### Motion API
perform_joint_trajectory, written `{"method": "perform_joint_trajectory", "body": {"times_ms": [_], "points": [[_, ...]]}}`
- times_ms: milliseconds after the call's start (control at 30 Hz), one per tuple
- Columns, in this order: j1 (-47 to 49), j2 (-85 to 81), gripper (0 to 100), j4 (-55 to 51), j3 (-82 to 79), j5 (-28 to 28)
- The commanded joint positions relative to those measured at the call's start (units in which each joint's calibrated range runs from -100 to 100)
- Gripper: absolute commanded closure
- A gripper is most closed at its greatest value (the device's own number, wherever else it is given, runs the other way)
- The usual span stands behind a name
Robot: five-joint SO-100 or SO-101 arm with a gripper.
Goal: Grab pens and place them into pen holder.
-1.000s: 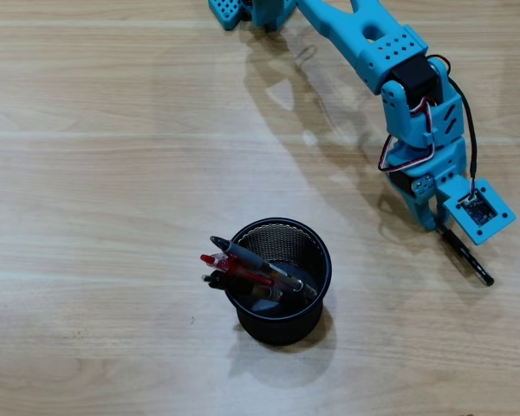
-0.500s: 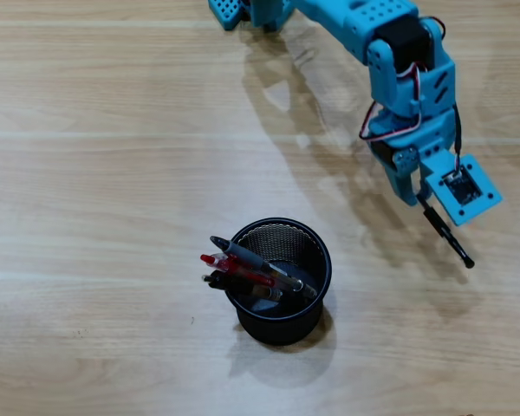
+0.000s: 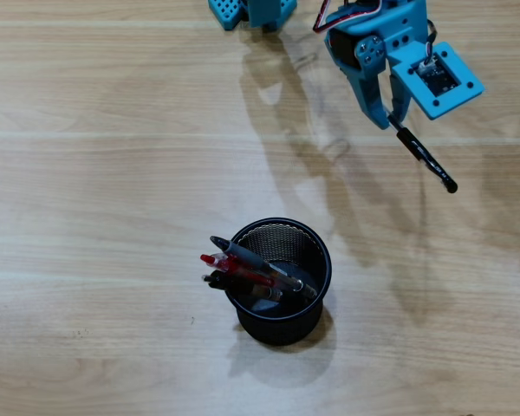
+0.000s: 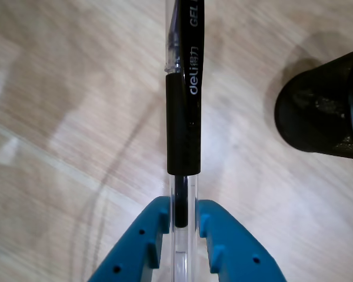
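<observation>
- The wooden desk [image 3: 104, 173] carries everything; its pale planks run left to right in the overhead view.
- The blue arm [image 3: 364, 39] reaches in from the desk's top edge, toward the top right corner in the overhead view.
- The pen holder [image 3: 282, 325], a round black wire-mesh cup with a solid rim, stands near the middle of the bottom edge, well apart from the arm; the wrist view catches its mesh wall [image 4: 317, 111] at the right edge.
- Three pens lean in the cup with their ends over its left rim: a grey-and-clear pen [image 3: 234, 250], a red-and-clear pen [image 3: 221, 263] and a black pen [image 3: 215, 280].
- The gripper [image 4: 180, 226] is clamped on the clear pen [image 4: 185, 117], its two blue fingers [image 4: 147, 241] pressing the transparent barrel from both sides.
- That pen has a black rubber grip and white "deli" lettering; in the overhead view it [image 3: 426, 159] sticks out from the gripper [image 3: 397, 117] toward the lower right.
</observation>
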State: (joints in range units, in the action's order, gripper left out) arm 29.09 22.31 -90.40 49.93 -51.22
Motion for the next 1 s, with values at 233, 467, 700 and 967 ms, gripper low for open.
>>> {"method": "perform_joint_trajectory", "body": {"times_ms": [233,467,700,967], "points": [[-5.1,-25.3,98,41.5,-43.1,2.5],[-9.3,-28.4,98,68.1,-52.1,4.1],[-13.4,-24.4,98,86.3,-53.3,4.0],[-18.2,-13.4,98,115.6,-52.9,3.2]]}}
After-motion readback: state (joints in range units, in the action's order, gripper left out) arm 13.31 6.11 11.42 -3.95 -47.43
